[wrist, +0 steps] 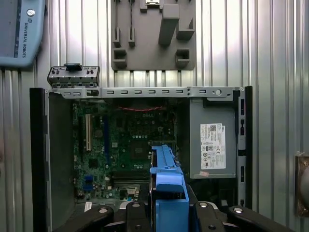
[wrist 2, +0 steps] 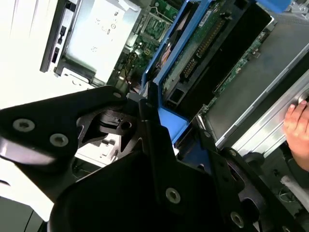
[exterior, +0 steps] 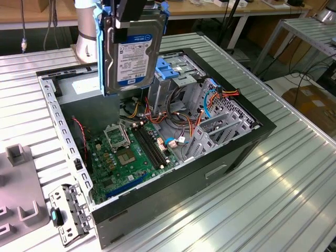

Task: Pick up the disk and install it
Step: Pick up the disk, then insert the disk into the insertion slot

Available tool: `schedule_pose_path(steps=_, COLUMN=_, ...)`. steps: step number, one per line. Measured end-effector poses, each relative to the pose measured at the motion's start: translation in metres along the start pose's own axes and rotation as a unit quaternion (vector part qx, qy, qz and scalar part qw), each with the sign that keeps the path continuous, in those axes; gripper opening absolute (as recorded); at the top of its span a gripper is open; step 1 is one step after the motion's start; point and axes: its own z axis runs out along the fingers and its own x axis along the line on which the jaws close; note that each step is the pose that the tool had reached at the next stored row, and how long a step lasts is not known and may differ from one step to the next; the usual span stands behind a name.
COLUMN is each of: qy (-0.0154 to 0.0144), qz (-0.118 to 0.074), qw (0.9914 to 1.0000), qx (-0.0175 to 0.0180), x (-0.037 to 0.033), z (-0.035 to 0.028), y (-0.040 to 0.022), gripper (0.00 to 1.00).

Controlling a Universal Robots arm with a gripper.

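Over ribbed metal table (exterior: 294, 189), upper centre of exterior view: hold disk (exterior: 131, 52) upright in gripper (exterior: 132, 13) clamped on it, above open case (exterior: 247, 144); keep square to drive cage (exterior: 176, 73) (loose cables (exterior: 197, 121) nearby).

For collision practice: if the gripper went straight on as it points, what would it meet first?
Likely the motherboard in the open computer case, the held disk touching first; depth is unclear.

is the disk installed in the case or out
Out: the disk hangs upright in the end effector above the open computer case.
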Motion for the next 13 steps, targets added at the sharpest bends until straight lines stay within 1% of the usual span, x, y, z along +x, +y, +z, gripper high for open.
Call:
schedule_pose_path(steps=2, qy=0.0000, qz=0.000, qw=1.00000, qx=0.0000, x=-0.0001, z=0.0001, y=-0.0070, gripper=0.37)
schedule_pose_path(steps=4, qy=0.0000, qz=0.000, qw=1.00000, qx=0.0000, x=-0.0002, z=0.0004, y=-0.0183, gripper=0.37)
schedule_pose_path(steps=5, qy=0.0000, qz=0.001, qw=1.00000, qx=0.0000, x=-0.0002, z=0.0004, y=-0.0229, gripper=0.37)
schedule_pose_path(steps=6, qy=0.0000, qz=0.001, qw=1.00000, qx=0.0000, x=-0.0003, z=0.0005, y=-0.0250, gripper=0.37)
schedule_pose_path(steps=8, qy=0.0000, qz=0.001, qw=1.00000, qx=0.0000, x=-0.0002, z=0.0005, y=-0.0273, gripper=0.37)
schedule_pose_path(steps=13, qy=0.0000, qz=0.001, qw=1.00000, qx=0.0000, x=-0.0001, z=0.0005, y=-0.0282, gripper=0.37)
